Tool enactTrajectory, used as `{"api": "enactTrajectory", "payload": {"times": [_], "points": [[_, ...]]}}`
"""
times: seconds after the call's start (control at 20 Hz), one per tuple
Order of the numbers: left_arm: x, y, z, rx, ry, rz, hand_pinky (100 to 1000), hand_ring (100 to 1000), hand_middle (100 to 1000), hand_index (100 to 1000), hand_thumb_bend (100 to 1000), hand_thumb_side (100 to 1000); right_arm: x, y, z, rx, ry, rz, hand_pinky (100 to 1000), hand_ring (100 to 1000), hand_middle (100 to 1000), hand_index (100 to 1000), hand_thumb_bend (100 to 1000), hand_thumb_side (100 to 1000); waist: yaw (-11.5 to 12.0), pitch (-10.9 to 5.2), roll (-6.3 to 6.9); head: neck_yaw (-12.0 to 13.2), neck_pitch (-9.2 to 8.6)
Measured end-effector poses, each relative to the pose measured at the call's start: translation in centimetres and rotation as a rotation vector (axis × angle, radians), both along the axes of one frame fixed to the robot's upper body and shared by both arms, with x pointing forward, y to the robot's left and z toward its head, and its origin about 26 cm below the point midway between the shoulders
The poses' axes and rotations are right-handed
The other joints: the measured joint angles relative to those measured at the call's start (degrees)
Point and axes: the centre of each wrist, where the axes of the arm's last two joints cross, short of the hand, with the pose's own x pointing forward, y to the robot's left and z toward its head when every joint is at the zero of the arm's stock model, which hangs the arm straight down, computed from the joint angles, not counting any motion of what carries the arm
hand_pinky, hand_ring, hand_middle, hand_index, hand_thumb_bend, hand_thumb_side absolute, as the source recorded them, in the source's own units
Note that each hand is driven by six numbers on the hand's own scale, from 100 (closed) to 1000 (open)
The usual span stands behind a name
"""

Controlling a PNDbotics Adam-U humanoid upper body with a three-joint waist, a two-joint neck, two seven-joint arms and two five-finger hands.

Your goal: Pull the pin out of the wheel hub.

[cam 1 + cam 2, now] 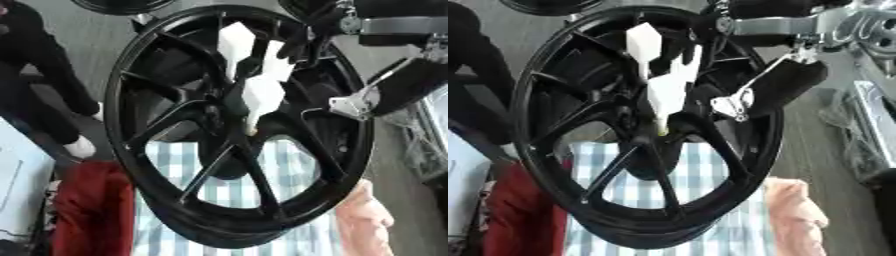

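Closest to me is my right arm, coming in from the upper right with its silver bracket crossing the rim. Its right hand shows only as dark fingers up against the top of the pin. They blend into the black spokes, so I cannot tell whether they are closed on the pin or just beside it. My left hand is not in either view.

Next is the wheel, black, tilted and filling most of the frame. The pin is the white piece standing over the middle of the wheel. It has a broad, angular upper end near my fingers and a narrow tip pointing down at the hub.

As I read it, the tip is still touching or sitting just inside the hub, so the pin is not yet clear. My hand has reached the pin, but the pull itself is unfinished at best. What's left is to confirm the grip and draw the pin along its own line, up and away from the hub, until the tip is free.

Beyond the wheel and through its spokes, I see a checked cloth, with a red cloth on its left and a pink one on its right.
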Motion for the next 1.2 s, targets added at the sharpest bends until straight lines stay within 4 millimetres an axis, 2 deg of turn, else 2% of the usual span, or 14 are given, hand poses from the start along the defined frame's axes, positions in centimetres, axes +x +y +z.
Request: {"api": "enactTrajectory", "payload": {"times": [0.5,0.9,1.1,1.2], "points": [[0.1,-0.1,0.2,0.002,-0.006,-0.006,581,679,694,763,148,769,-0.1,0.8,0.0,0.010,-0.028,-0.011,726,604,731,895,100,346,1.18,0.70,-0.70,-1.34,0.00],[0.1,-0.2,0.2,0.004,-0.003,-0.011,582,679,694,762,151,773,0.0,1.0,-0.1,0.036,-0.029,-0.037,716,592,724,893,100,416,1.84,1.12,-1.40,-3.21,0.00],[0.1,-0.2,0.2,0.005,-0.001,-0.012,582,678,694,762,152,775,0.2,0.9,-0.5,0.041,-0.014,-0.046,717,598,738,895,100,451,2.12,1.38,-1.62,-3.54,0.00],[0.1,-0.2,0.2,0.005,-0.001,-0.011,582,678,693,762,152,777,0.2,0.8,-0.9,0.042,-0.004,-0.051,737,659,746,896,100,456,2.30,1.52,-1.76,-3.71,0.00]]}}
